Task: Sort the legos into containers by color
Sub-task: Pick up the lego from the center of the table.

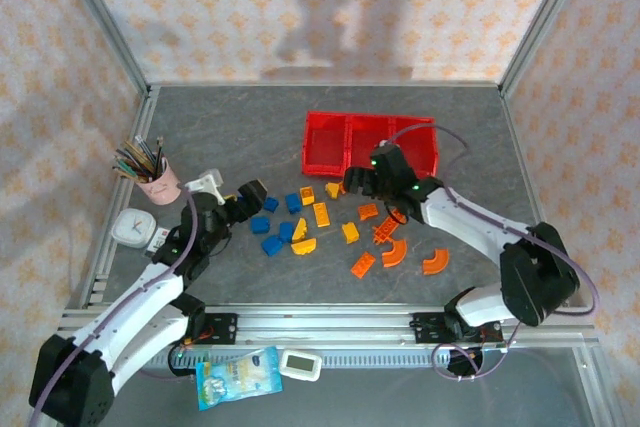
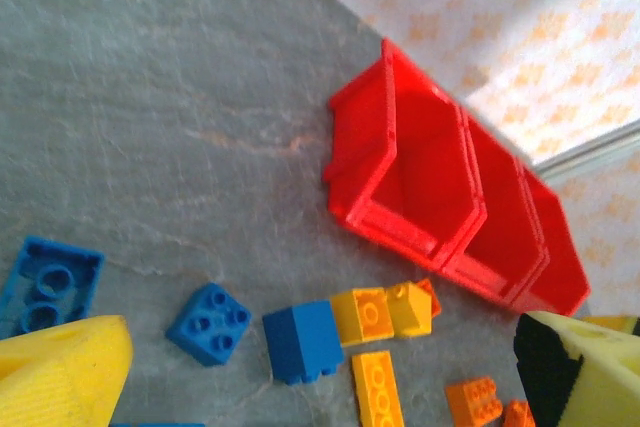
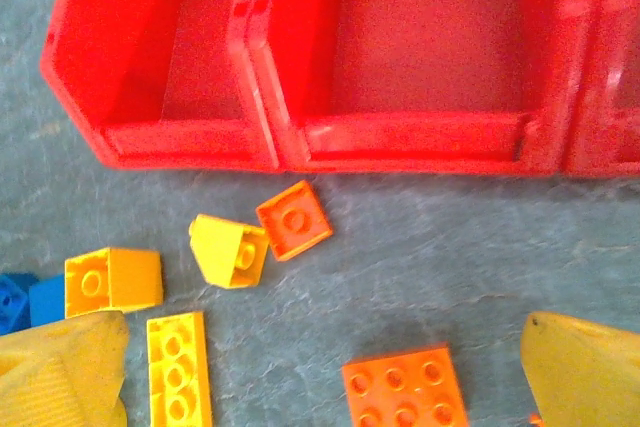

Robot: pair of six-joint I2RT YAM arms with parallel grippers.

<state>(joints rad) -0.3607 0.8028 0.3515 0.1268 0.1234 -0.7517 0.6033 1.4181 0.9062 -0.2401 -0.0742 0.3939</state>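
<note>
1. The left tool hangs low over the grey worktop at the left fringe of the legos. Its yellow fingers are spread wide apart and grip nothing. A blue block and a smaller blue square lie on the surface between them.
2. The right tool sits just in front of the containers, its fingers also set wide and holding nothing. An orange plate lies flat on the worktop between them, and a long yellow brick lies beside the left finger.
3. The legos are loose on the worktop between the two arms, on the near side of the containers. Blue pieces are mostly to the left, yellow in the middle and orange to the right, among them two curved arcs.
4. The containers, three joined red bins, stand at the back of the worktop, right of centre. An orange square and a yellow wedge lie together near the front wall.
5. A pink pencil cup and a white clock stand at the left edge.
</note>
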